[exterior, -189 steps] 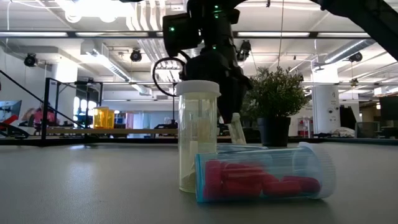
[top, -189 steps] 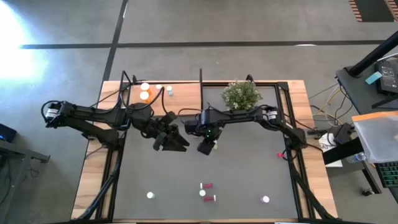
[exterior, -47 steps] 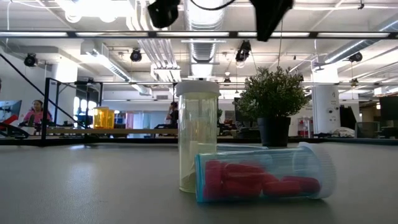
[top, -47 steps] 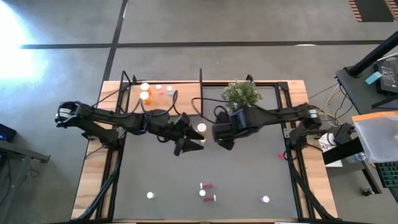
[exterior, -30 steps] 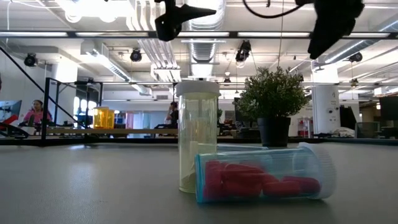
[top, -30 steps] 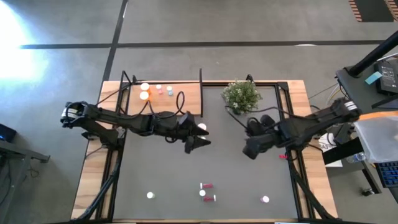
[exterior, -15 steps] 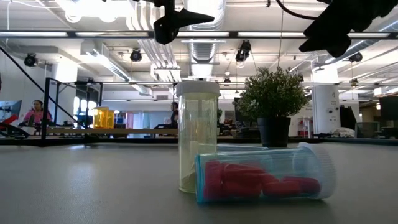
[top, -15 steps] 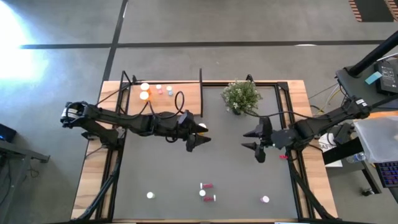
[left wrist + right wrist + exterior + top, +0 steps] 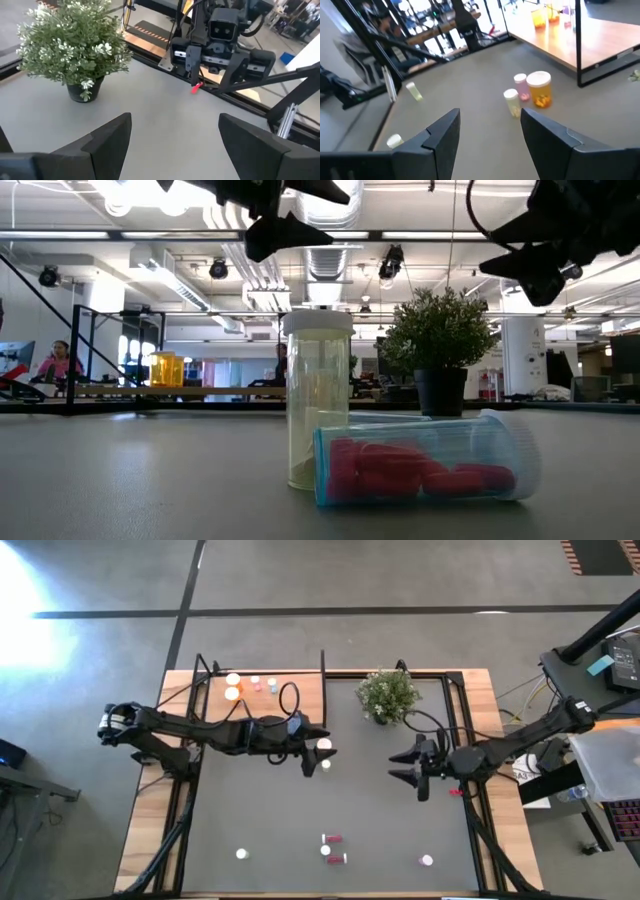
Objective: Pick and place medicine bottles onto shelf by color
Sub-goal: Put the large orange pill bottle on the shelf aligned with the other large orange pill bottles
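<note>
Since a few seconds ago the right arm has swung from the counter's middle to the right of the high view, and its tool (image 9: 415,769) now hangs there spread wide and empty. The left tool (image 9: 318,744) has shifted too, hovering at centre beside a white-capped bottle (image 9: 324,746) — its fingers stand apart, gripping nothing. The flat light-brown wooden shelf (image 9: 290,690) at upper left carries small orange, pink and pale blue bottles (image 9: 233,692). Red ones (image 9: 333,839) still lie near the bottom edge — so sorting looks far from finished, with neither arm carrying a bottle.
</note>
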